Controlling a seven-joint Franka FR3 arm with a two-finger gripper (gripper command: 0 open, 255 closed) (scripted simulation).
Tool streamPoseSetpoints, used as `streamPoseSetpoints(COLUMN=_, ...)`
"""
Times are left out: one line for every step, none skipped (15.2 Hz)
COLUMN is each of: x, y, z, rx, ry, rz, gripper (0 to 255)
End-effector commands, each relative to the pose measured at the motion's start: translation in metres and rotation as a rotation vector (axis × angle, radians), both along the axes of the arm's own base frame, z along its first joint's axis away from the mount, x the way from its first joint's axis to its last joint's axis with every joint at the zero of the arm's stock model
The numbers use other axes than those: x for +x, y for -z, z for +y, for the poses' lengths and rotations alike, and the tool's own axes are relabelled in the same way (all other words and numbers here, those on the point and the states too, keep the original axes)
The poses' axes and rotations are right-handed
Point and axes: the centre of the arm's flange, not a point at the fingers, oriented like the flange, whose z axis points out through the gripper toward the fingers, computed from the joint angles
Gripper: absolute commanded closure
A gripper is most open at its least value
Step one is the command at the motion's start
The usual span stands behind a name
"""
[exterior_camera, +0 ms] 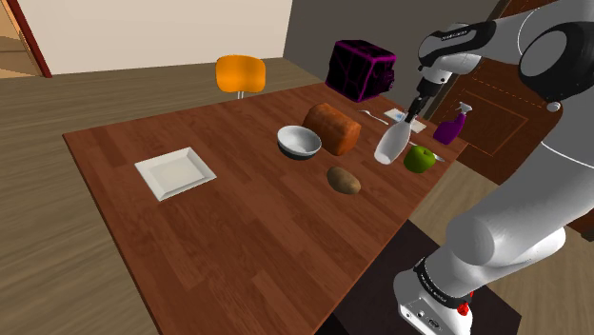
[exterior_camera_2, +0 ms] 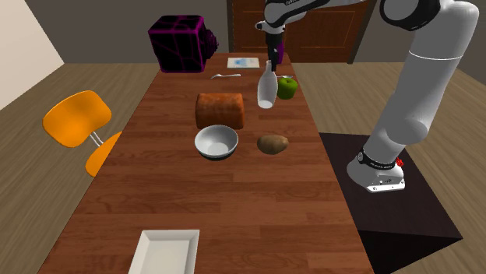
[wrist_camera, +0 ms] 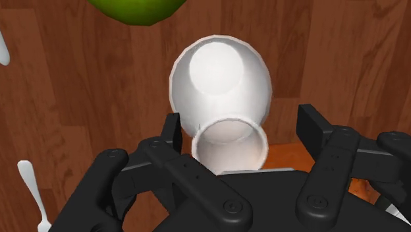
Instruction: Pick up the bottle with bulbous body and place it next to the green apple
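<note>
My pincer [wrist_camera: 240, 128] stands parted about the neck of the upright white bottle [wrist_camera: 220, 76], not touching it, just beside the green apple [exterior_camera: 419, 159] on the counter [exterior_camera: 238, 219].

The white bottle [wrist_camera: 220, 92], bulbous below a short open neck, stands upright under the pincer [wrist_camera: 240, 125], its neck between the spread fingers and clear of both, with the round green apple [exterior_camera_2: 287, 87] just beside its body.

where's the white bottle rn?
In the shoulder view the white bottle is upright, just left of the green apple and right of the brown loaf, its neck between the fingers of the gripper.
</note>
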Motion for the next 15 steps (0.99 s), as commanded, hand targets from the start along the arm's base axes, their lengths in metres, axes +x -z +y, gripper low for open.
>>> streamPoseSetpoints(x=0.000, y=0.000, z=0.000, rx=0.000, ry=0.000, rz=0.000, gripper=0)
streamPoseSetpoints(x=0.000, y=0.000, z=0.000, rx=0.000, ry=0.000, rz=0.000, gripper=0)
streamPoseSetpoints(x=0.000, y=0.000, z=0.000, rx=0.000, ry=0.000, rz=0.000, gripper=0)
streamPoseSetpoints(x=0.000, y=0.000, z=0.000, rx=0.000, ry=0.000, rz=0.000, gripper=0)
streamPoseSetpoints(x=0.000, y=-0.013, z=0.000, rx=0.000, ry=0.000, rz=0.000, gripper=0)
streamPoseSetpoints(x=0.001, y=-0.026, z=0.000, rx=0.000, ry=0.000, rz=0.000, gripper=0)
streamPoseSetpoints(x=0.001, y=-0.040, z=0.000, rx=0.000, ry=0.000, rz=0.000, gripper=0)
streamPoseSetpoints(x=0.002, y=-0.050, z=0.000, rx=0.000, ry=0.000, rz=0.000, gripper=0)
streamPoseSetpoints(x=0.002, y=-0.050, z=0.000, rx=0.000, ry=0.000, rz=0.000, gripper=0)
streamPoseSetpoints(x=0.002, y=-0.050, z=0.000, rx=0.000, ry=0.000, rz=0.000, gripper=0)
streamPoseSetpoints(x=0.002, y=-0.050, z=0.000, rx=0.000, ry=0.000, rz=0.000, gripper=0)
streamPoseSetpoints(x=0.002, y=-0.050, z=0.000, rx=0.000, ry=0.000, rz=0.000, gripper=0)
streamPoseSetpoints(x=0.002, y=-0.050, z=0.000, rx=0.000, ry=0.000, rz=0.000, gripper=0)
streamPoseSetpoints(x=0.002, y=-0.050, z=0.000, rx=0.000, ry=0.000, rz=0.000, gripper=0)
streamPoseSetpoints(x=0.002, y=-0.050, z=0.000, rx=0.000, ry=0.000, rz=0.000, gripper=0)
